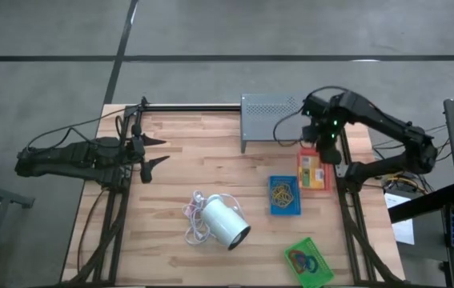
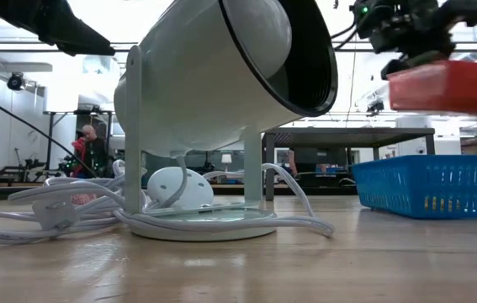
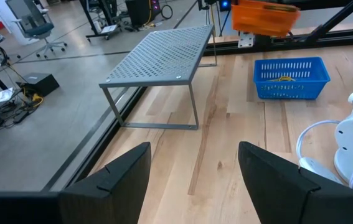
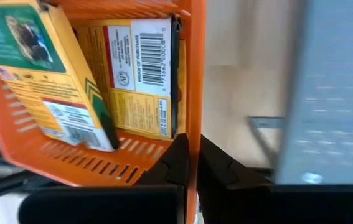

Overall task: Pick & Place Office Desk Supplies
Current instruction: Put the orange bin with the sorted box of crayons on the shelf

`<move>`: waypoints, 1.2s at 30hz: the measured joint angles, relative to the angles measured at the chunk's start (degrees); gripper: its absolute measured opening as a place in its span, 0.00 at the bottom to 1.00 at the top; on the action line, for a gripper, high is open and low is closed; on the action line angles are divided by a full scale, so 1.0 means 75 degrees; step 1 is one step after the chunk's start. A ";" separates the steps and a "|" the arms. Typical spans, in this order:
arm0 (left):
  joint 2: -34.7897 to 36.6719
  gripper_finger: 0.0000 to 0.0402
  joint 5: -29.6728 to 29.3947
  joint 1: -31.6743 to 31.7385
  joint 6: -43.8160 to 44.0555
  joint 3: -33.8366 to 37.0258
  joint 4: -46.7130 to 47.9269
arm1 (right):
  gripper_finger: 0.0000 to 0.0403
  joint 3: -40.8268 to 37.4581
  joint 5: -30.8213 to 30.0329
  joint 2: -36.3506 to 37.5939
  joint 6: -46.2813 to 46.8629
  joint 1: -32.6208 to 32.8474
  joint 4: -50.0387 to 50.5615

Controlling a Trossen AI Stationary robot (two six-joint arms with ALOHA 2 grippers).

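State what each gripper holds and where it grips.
The right gripper is shut on the rim wall of the red tray, which carries yellow-orange boxes and hangs clear of the table. The left gripper is open and holds nothing.

table (image 1: pixel 210 172): pale wood planks, matt
stand (image 3: pixel 157 56): grey perforated metal, matt
red tray (image 4: pixel 192 68): slotted plastic
boxes (image 4: pixel 136 68): printed card
lamp (image 2: pixel 221 67): glossy white plastic
blue tray (image 2: pixel 427 183): mesh plastic
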State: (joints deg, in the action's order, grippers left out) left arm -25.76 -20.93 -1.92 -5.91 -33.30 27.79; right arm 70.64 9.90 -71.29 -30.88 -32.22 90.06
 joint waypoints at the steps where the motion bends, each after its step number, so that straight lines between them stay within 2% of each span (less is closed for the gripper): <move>1: 0.0002 0.61 -0.0002 0.0000 0.0000 0.0000 -0.0001 | 0.02 0.0161 -0.0038 -0.0062 -0.0060 -0.0190 0.0011; 6: 0.0003 0.61 0.0000 0.0001 0.0000 0.0000 0.0000 | 0.02 0.0848 -0.0536 -0.0447 -0.0151 -0.1031 -0.0012; 10: 0.0003 0.61 0.0000 0.0000 0.0000 0.0000 -0.0003 | 0.02 0.1142 -0.0982 -0.0632 -0.0224 -0.1386 -0.0006; 16: 0.0000 0.61 0.0000 0.0001 0.0000 0.0000 -0.0001 | 0.02 0.1401 -0.1097 -0.1036 -0.1427 -0.2031 -0.0012; 25: 0.0000 0.61 0.0000 -0.0001 0.0000 0.0000 -0.0003 | 0.02 0.2229 -0.0264 -0.2217 -0.2229 -0.2871 -0.0002; 36: 0.0003 0.61 0.0000 0.0000 0.0000 0.0000 -0.0003 | 0.02 0.3622 -0.0296 -0.3397 -0.2440 -0.3213 -0.0008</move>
State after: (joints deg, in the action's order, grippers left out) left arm -25.74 -20.93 -1.93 -5.91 -33.30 27.77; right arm 97.81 7.68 -96.77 -49.19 -56.31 90.00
